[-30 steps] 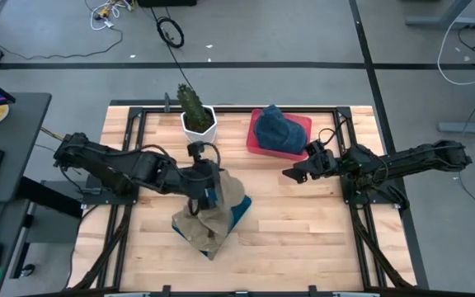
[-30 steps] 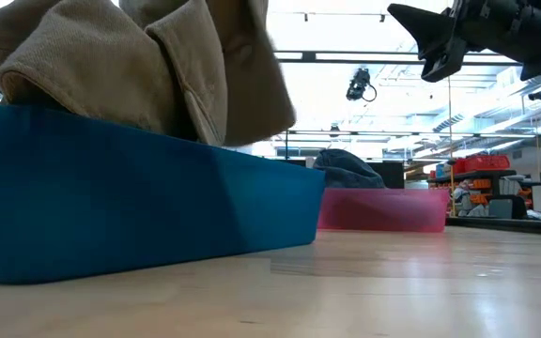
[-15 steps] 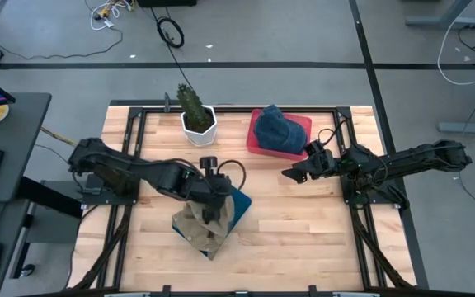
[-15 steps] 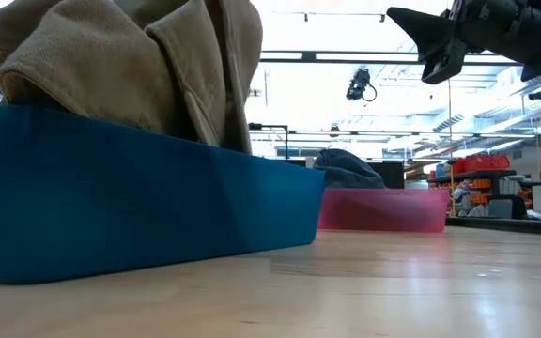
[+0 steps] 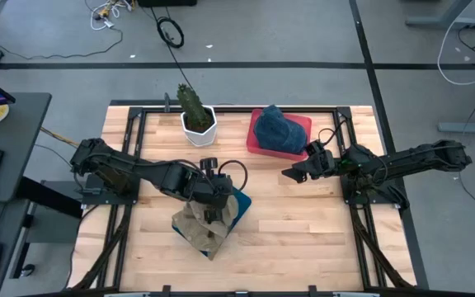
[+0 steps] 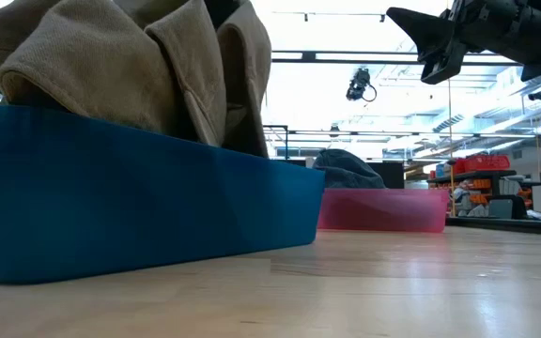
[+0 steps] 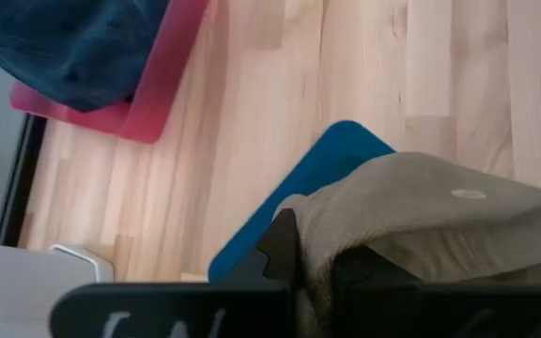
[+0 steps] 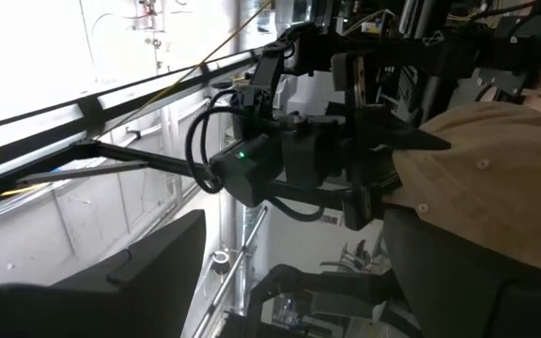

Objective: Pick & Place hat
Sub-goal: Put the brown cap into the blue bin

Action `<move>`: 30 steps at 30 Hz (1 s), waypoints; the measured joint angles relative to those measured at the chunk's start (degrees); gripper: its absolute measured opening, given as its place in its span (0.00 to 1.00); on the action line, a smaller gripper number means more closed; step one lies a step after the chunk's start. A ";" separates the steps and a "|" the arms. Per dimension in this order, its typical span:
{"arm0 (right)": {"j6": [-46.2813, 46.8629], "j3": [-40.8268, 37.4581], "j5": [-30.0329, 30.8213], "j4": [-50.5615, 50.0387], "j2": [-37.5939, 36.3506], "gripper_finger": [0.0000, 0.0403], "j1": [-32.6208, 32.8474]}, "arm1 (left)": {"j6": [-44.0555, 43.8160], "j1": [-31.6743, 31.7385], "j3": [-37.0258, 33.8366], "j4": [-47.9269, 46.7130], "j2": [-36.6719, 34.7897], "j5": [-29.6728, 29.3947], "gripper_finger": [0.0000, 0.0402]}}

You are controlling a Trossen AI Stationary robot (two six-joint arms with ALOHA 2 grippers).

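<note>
The pale wooden plank tabletop (image 5: 303, 214) carries a blue plastic bin (image 5: 239, 204) holding a crumpled tan fabric hat (image 5: 198, 224). The left tool (image 5: 210, 206) pinches the hat's cloth above the bin; the right tool (image 5: 290, 174) hovers open, well apart.

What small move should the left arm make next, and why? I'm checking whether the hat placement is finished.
Probably lower the hat further into the bin, then open the fingers. The left end effector is still lowering the tan hat into the blue bin with its cloth caught between the fingers. The right end effector waits above the table near the pink tray.
</note>
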 joint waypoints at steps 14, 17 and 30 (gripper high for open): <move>-0.89 0.00 -0.02 -0.13 0.00 0.81 0.00 | -7.70 -5.94 -7.47 1.89 0.02 -0.02 0.03; -0.89 0.00 -0.02 -0.15 0.00 0.81 0.00 | -11.02 -7.64 -8.67 2.53 0.02 -0.01 0.04; -1.53 0.00 -0.02 -2.36 0.01 0.81 0.00 | -14.38 -12.71 -8.68 4.40 4.59 0.12 0.04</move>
